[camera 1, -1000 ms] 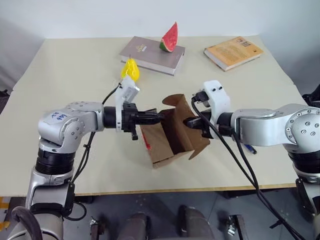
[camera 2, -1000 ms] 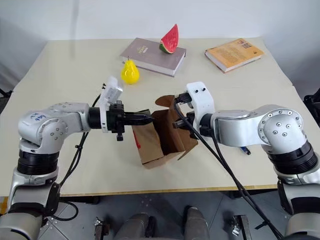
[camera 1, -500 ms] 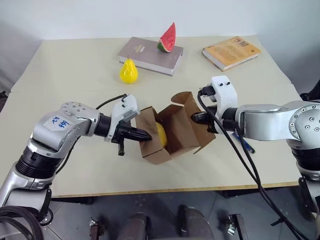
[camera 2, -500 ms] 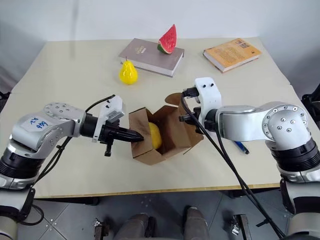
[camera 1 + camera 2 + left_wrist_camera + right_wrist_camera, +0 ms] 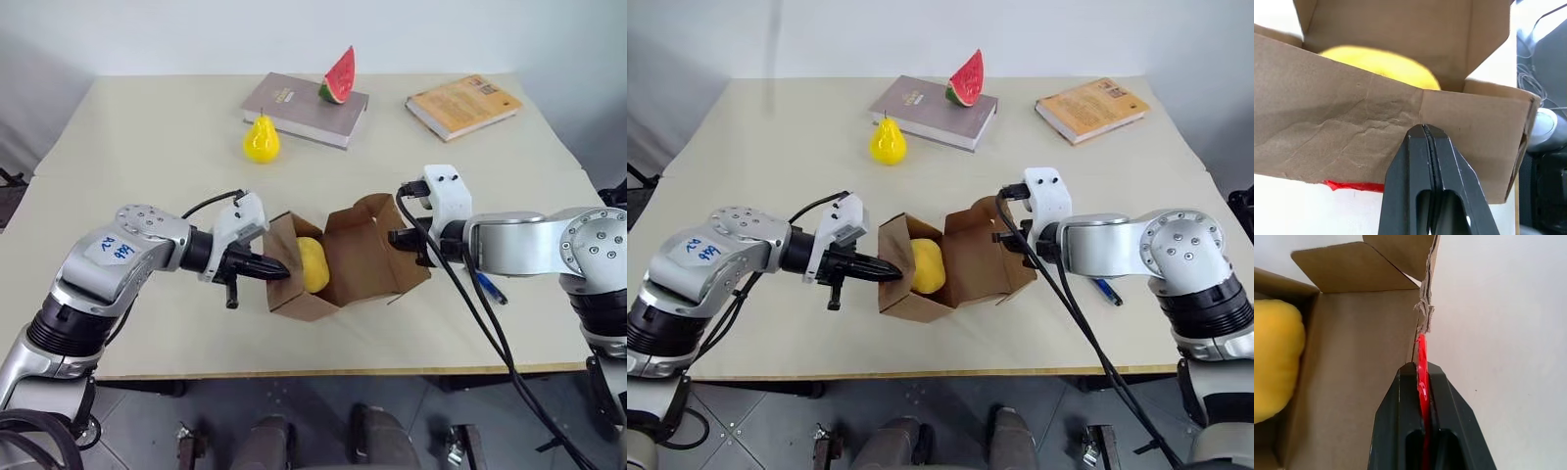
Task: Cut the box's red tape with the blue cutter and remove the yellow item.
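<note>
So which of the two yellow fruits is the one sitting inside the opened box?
The stemless yellow item, nestled in the box between the two claws. The other, a stemmed pear, stands on the bare table near the grey book.

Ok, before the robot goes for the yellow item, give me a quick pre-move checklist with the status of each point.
1. Box open, flaps spread: ok.
2. Yellow item exposed inside: ok.
3. Left gripper shut on the left flap: ok.
4. Right gripper shut on the right flap with the red tape: ok.
5. A gripper free to pick the item: not ok, both hold flaps.
6. Blue cutter out of the way on the table: ok.
</note>
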You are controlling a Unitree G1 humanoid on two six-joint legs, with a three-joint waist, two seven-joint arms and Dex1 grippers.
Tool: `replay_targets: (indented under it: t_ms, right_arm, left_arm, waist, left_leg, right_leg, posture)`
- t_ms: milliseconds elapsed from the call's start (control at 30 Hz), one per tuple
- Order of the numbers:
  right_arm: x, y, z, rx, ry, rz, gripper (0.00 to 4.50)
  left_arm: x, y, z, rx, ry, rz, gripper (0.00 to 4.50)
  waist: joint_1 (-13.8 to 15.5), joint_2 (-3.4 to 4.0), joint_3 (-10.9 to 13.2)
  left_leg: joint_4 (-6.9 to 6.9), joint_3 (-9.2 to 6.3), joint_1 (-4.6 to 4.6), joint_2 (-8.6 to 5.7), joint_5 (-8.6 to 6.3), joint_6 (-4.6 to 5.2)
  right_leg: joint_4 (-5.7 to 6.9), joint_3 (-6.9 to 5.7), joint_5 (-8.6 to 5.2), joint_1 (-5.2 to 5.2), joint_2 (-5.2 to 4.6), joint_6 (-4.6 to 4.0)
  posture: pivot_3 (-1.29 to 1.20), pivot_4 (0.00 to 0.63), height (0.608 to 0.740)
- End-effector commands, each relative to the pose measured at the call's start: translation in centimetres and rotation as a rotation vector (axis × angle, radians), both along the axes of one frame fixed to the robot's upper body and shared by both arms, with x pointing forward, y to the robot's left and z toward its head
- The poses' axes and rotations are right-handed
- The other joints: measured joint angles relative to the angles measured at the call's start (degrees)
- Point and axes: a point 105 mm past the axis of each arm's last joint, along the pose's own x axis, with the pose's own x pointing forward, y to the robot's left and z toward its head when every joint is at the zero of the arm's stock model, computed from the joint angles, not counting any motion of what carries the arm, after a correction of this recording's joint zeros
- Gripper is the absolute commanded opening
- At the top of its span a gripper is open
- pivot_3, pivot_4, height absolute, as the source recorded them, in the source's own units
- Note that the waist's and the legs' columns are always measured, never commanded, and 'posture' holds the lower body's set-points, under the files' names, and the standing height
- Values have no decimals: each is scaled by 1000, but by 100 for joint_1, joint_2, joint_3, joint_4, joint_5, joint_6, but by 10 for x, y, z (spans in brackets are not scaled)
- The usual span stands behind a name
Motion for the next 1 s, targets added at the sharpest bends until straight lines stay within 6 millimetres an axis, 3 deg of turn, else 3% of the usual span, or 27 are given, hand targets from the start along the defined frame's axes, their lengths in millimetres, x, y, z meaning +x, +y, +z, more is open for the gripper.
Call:
replay_targets:
  t_ms: [33, 333, 533, 567, 667, 833, 867, 967, 1000]
  right_arm:
    - [-3, 3, -3, 13, 12, 6, 52]
    - [-11, 15, -22, 29, 62, 45, 52]
    - [-8, 20, -18, -17, -55, 116, 52]
    - [-12, 24, -17, -19, -61, 166, 471]
    - [-10, 23, -11, -11, -125, 184, 1389]
    - [5, -5, 21, -26, -324, 129, 3141]
    - [4, -14, 24, -39, -343, 132, 3403]
    - [2, -35, 30, -117, -393, 153, 3457]
    - [2, -39, 31, -135, -408, 162, 3808]
  left_arm:
    - [-5, -1, -30, 54, 77, 21, 0]
    - [6, -6, -36, 24, 44, 58, 0]
    - [15, -2, -40, 82, -45, 67, 0]
    - [14, 0, -41, 81, -32, 70, 0]
    - [16, 4, -40, 77, -25, 83, 612]
    - [24, 17, -29, 61, -41, 132, 2134]
    - [27, 21, -26, 55, -48, 143, 2352]
    - [32, 31, -19, 51, -61, 163, 2816]
    - [32, 33, -18, 53, -62, 165, 3112]
  waist:
    - [17, 0, 0]
    - [-21, -13, 9]
    - [-26, -12, 9]
    - [-26, -12, 9]
    - [-25, -12, 9]
    - [-8, -12, 9]
    - [-3, -12, 9]
    - [1, -12, 9]
    - [-5, -12, 9]
  left_leg:
    - [1, -6, 1, -4, 1, 3]
    - [-4, -9, -27, 1, 2, 6]
    - [-3, 5, -27, 1, 2, 7]
    - [-2, 6, -27, 0, 2, 7]
    - [-3, 8, -27, 0, 2, 7]
    - [0, 11, -27, -5, 2, 8]
    - [1, 12, -27, -6, 2, 9]
    - [0, 10, -27, -5, 1, 10]
    - [-1, 12, -26, -7, 1, 11]
  right_leg:
    - [-4, -2, 0, 9, -2, 0]
    - [-23, -14, 2, -12, 5, 3]
    - [-21, -24, 3, -17, 8, 5]
    - [-19, -24, 3, -18, 8, 6]
    - [-15, -24, 3, -22, 8, 6]
    - [-15, -25, 5, -21, 8, 9]
    - [-14, -24, 5, -21, 8, 10]
    - [-8, -30, 6, -22, 10, 10]
    - [-8, -30, 6, -23, 10, 10]
  posture:
    - [0, 150, 740]
    - [0, 150, 740]
    - [0, 150, 740]
    - [0, 150, 740]
    - [0, 150, 740]
    - [0, 150, 740]
    - [0, 150, 740]
    - [0, 150, 740]
    - [0, 150, 740]
